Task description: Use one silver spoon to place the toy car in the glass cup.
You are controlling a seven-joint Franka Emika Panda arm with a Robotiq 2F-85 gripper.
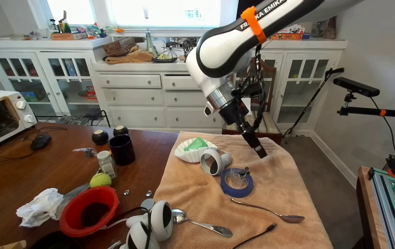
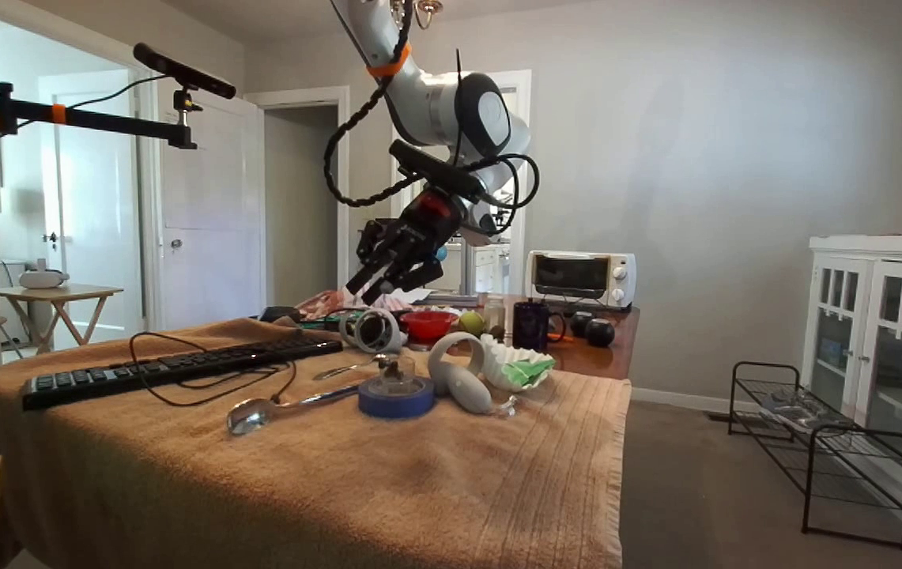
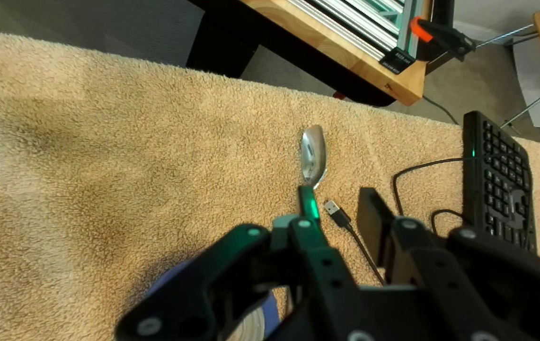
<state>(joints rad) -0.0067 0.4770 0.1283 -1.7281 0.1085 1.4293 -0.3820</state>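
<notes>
Wrist view: the tool (image 3: 337, 196) has its jaws apart, gripping nothing; a silver spoon (image 3: 314, 155) lies unheld near the edge of the towel-covered surface (image 3: 156, 161).

In an exterior view: the glass cup (image 1: 235, 179) sits within the blue tape ring (image 1: 237, 193); a small dark item (image 1: 247, 170) by its rim may be the toy car. Placement unconfirmed; spoon pickup and transfer probably remain.

Brown table (image 1: 152, 148), towel (image 1: 280, 180) over part of it. On the towel: two silver spoons (image 1: 292, 219), blue tape ring (image 2: 396, 401), keyboard (image 3: 499, 189), cable (image 1: 271, 227), white controller (image 1: 225, 159). On bare wood: dark mug (image 1: 122, 150), red bowl (image 1: 69, 218), mouse (image 1: 41, 141).
</notes>
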